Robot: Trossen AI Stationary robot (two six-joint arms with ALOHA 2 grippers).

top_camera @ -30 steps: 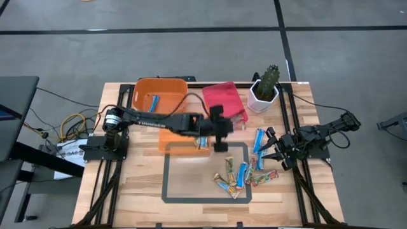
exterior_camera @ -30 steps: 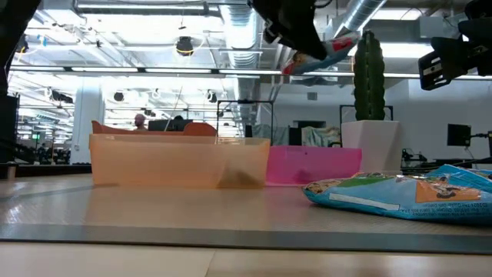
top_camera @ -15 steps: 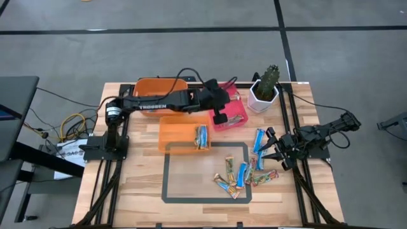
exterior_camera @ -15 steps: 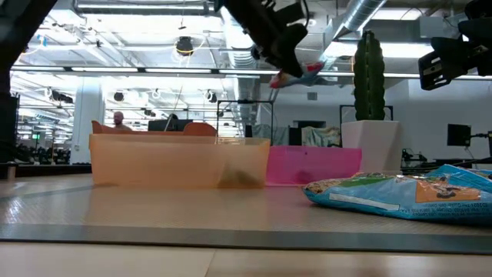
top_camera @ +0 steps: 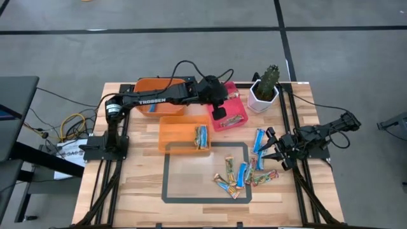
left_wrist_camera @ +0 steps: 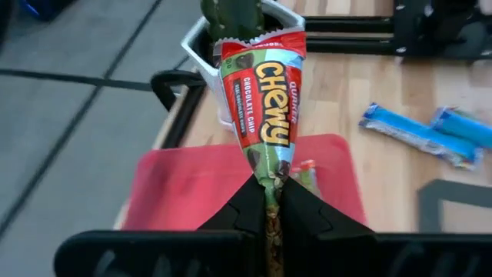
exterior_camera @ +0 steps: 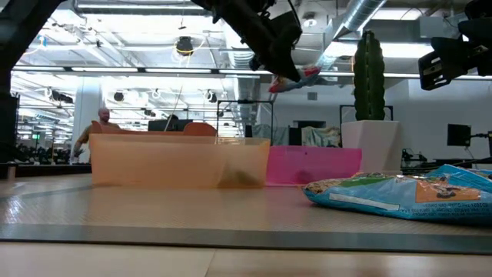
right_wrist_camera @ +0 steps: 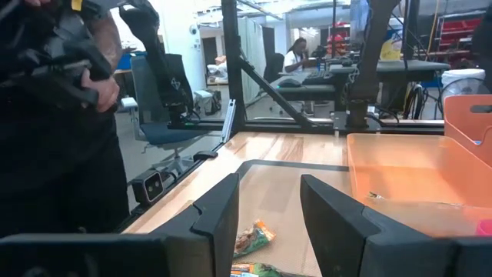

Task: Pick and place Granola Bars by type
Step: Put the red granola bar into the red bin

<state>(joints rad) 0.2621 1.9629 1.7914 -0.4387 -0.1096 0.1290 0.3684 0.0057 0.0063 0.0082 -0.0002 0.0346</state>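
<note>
My left gripper (top_camera: 220,114) hangs above the pink bin (top_camera: 240,108), shut on a red, green and tan granola bar (left_wrist_camera: 265,100). In the low view the bar (exterior_camera: 304,77) sticks out of the gripper (exterior_camera: 280,68), high over the bins. Another bar (left_wrist_camera: 305,173) lies in the pink bin below. Several loose bars (top_camera: 241,175), blue and multicoloured, lie by the taped rectangle's right side. My right gripper (top_camera: 272,147) waits open at the table's right edge, with nothing between its fingers (right_wrist_camera: 223,215). My left gripper pinches the bar partway along its length between its two fingers. The fingers slant downward toward the far right, along the bar's length. The bar sticks straight out past the fingertips, lifted clear above the pink bin.
A near orange bin (top_camera: 175,137) holds bars (top_camera: 201,137) at its right end. A second orange bin (top_camera: 149,89) stands at the far left. A cactus in a white pot (top_camera: 264,89) is just right of the pink bin. Blue bars (top_camera: 259,140) lie near my right gripper.
My left gripper has swung from over the near orange bin toward the table's far edge, carrying the bar, and now hangs over the pink bin. It has slowed in the last half second. It stays shut on the bar.
</note>
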